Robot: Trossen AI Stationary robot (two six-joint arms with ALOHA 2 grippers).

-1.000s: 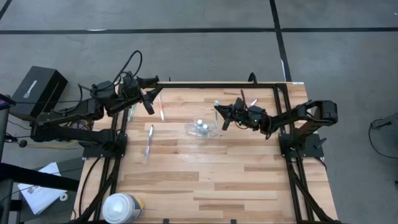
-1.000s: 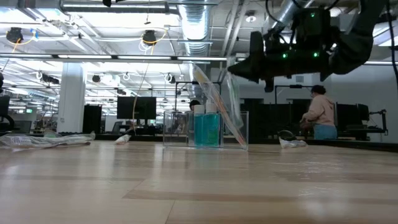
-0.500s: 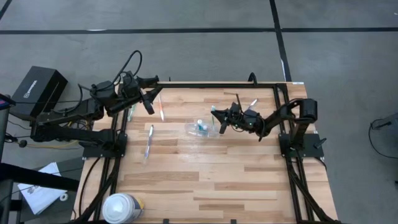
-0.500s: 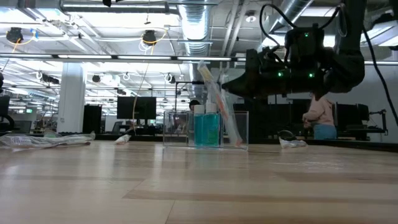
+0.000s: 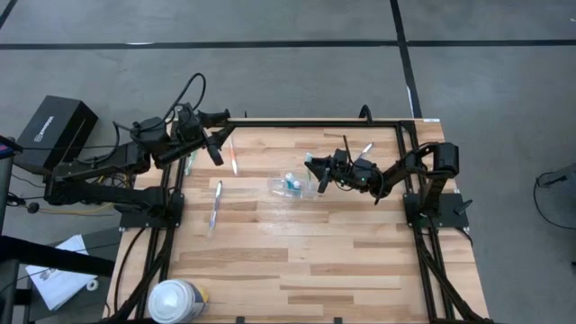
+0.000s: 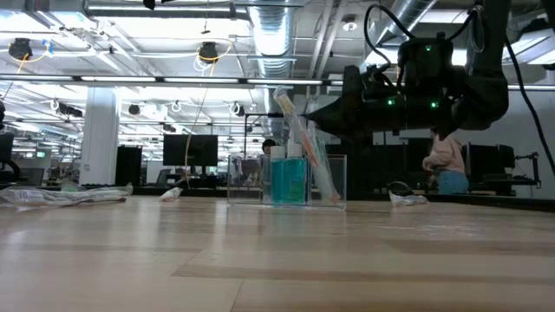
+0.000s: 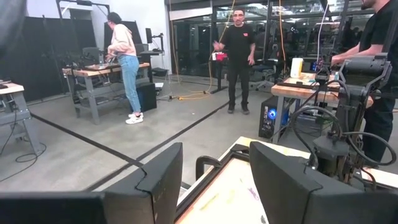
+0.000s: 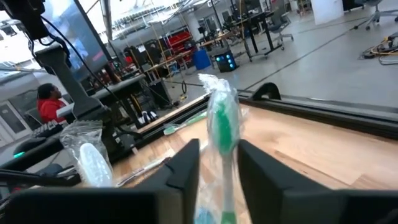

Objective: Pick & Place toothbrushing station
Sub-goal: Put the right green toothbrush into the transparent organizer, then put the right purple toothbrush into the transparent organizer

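Right wrist view: right gripper point(image 8: 219, 163) opening around green toothbrush point(image 8: 222, 134) — light, slick; hold mid-handle. Left gripper point(image 7: 214, 180) apart, idle.

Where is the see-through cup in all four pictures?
High view: clear cup at table middle, beside the right gripper.
Low view: cup in the centre, holding blue tubes.
Left wrist view: not in it.
Right wrist view: not clearly in it.
Shared landmark: the green toothbrush the right gripper is letting go of.

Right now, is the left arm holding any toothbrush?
No. In the left wrist view its fingers stand apart with only floor and table edge between them, while the green toothbrush sits between the right fingers.
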